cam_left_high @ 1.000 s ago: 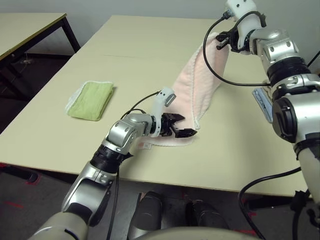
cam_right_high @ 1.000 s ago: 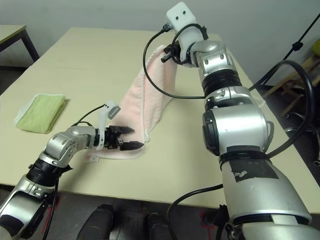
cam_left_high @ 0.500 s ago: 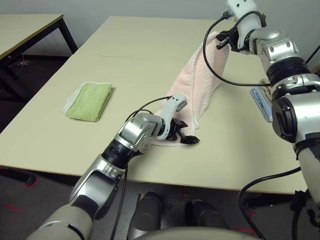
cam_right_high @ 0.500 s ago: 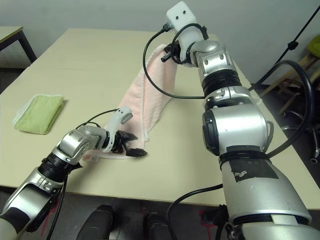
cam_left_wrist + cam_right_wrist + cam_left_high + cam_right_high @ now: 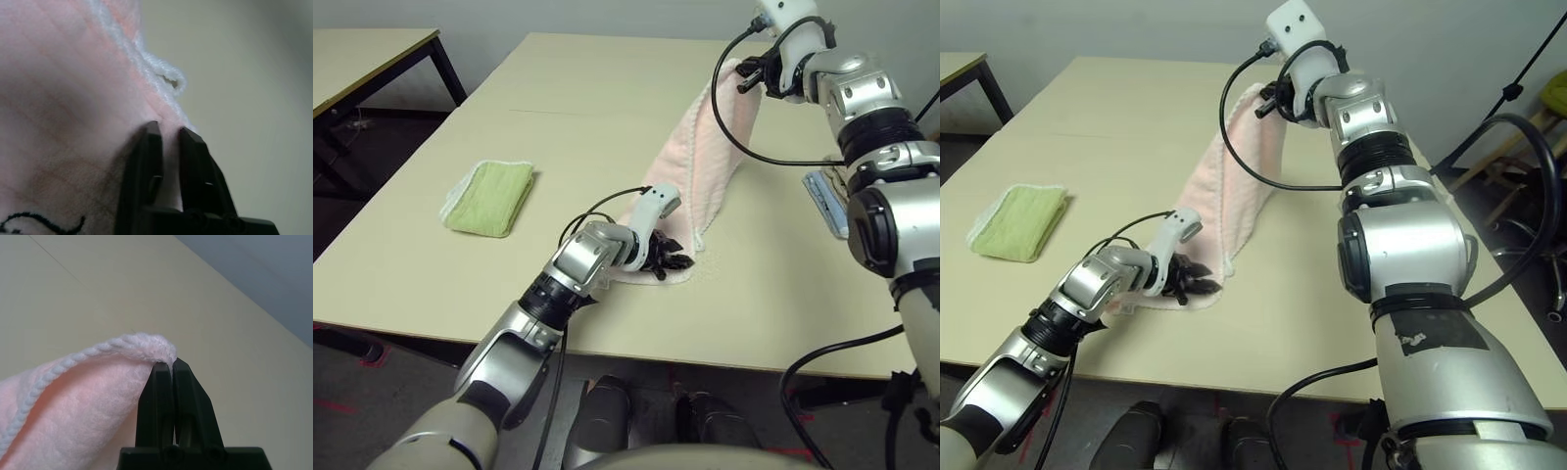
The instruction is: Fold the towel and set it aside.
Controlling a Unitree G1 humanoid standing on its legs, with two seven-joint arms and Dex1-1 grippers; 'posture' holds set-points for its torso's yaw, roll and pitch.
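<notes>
Beige table (image 5: 607, 108) under grey wall; right jaws pinching pink towel (image 5: 705, 157), left jaws closing on it.

A folded lime-green towel (image 5: 490, 197) lies on the beige table (image 5: 597, 108).

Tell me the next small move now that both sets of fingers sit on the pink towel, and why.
Probably finish closing the left gripper on the towel. The left fingers are still closing on the towel near its white trim; the right gripper holds the far end up, so the low end lies on the table.
</notes>
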